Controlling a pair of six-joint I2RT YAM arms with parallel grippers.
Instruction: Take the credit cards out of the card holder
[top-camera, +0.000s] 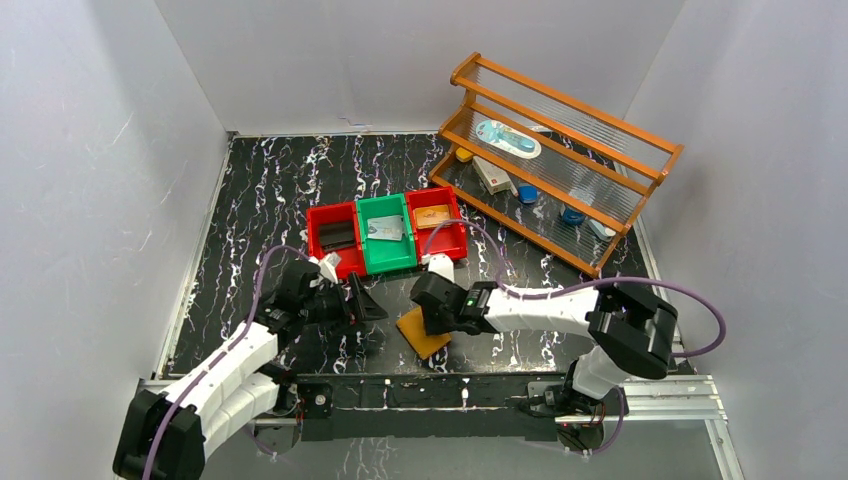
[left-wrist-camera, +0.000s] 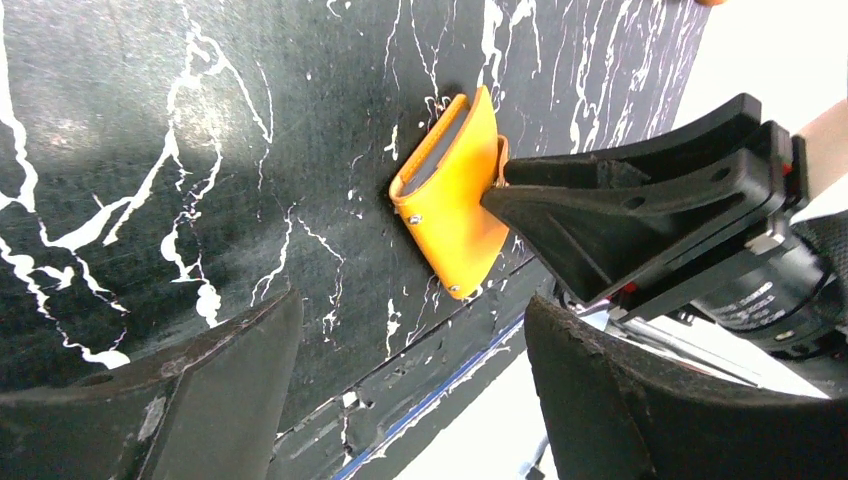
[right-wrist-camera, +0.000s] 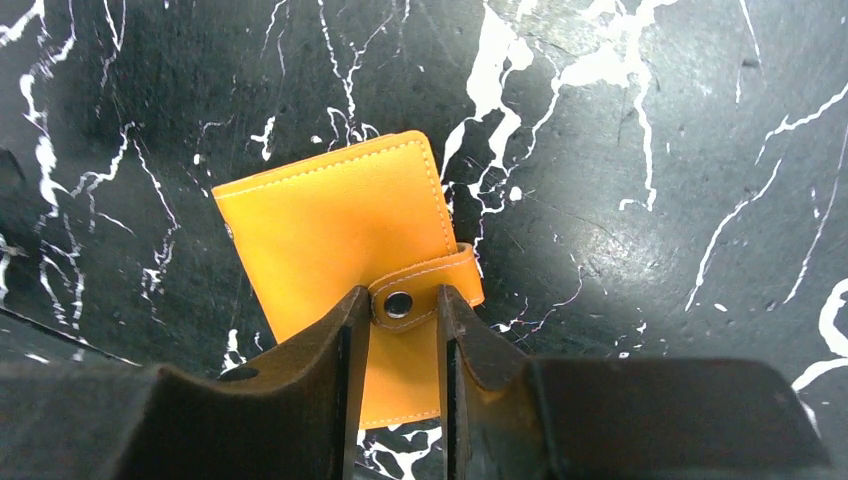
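Note:
The tan-orange card holder (right-wrist-camera: 335, 225) lies closed on the black marble table, its snap tab (right-wrist-camera: 415, 295) fastened. It also shows in the top view (top-camera: 422, 333) and the left wrist view (left-wrist-camera: 460, 205). There, grey edges of the credit cards (left-wrist-camera: 437, 150) show between its covers. My right gripper (right-wrist-camera: 404, 310) stands over the holder with its jaws close together, the snap end of the tab between them. My left gripper (top-camera: 360, 305) is open and empty, just left of the holder and apart from it.
Behind the holder stand three bins: a red bin (top-camera: 318, 228) with a black wallet (top-camera: 337, 236), a green bin (top-camera: 386, 258) with a pale card (top-camera: 385, 229), and a red bin (top-camera: 455, 238) with a brown case (top-camera: 433, 215). A wooden rack (top-camera: 560, 150) is back right. The table's near edge is close.

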